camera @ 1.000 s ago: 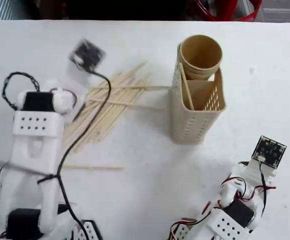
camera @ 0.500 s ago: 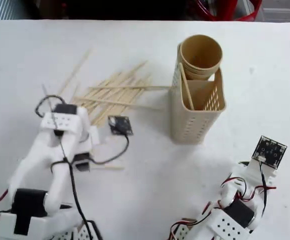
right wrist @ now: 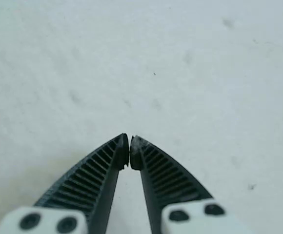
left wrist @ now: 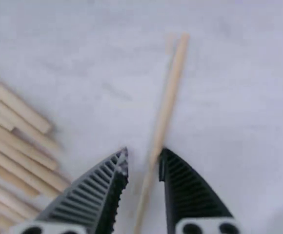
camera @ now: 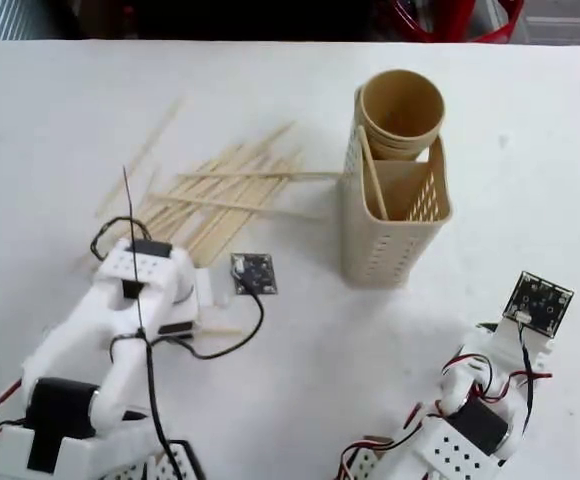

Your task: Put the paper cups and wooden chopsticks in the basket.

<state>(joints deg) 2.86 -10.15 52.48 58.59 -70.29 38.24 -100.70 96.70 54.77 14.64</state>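
Note:
A beige perforated basket [camera: 395,215] stands right of centre. Stacked paper cups [camera: 400,110] fill its far compartment, and a chopstick [camera: 373,185] leans in the near one. A pile of wooden chopsticks [camera: 220,195] lies to its left. A single chopstick [left wrist: 167,105] lies apart on the table, nearer the left arm [camera: 135,290]. My left gripper [left wrist: 143,158] is low over it, open, one finger on each side of the stick. My right gripper [right wrist: 130,146] is shut on nothing just above bare table, on the right arm [camera: 490,400].
The white table [camera: 300,350] has free room between the two arms and in front of the basket. A few stray chopsticks [camera: 150,140] fan out left of the pile. Dark and red objects [camera: 450,18] sit beyond the far edge.
The left arm has swung back from over the chopstick pile toward the near side and come down over the single chopstick. The right arm has not moved.

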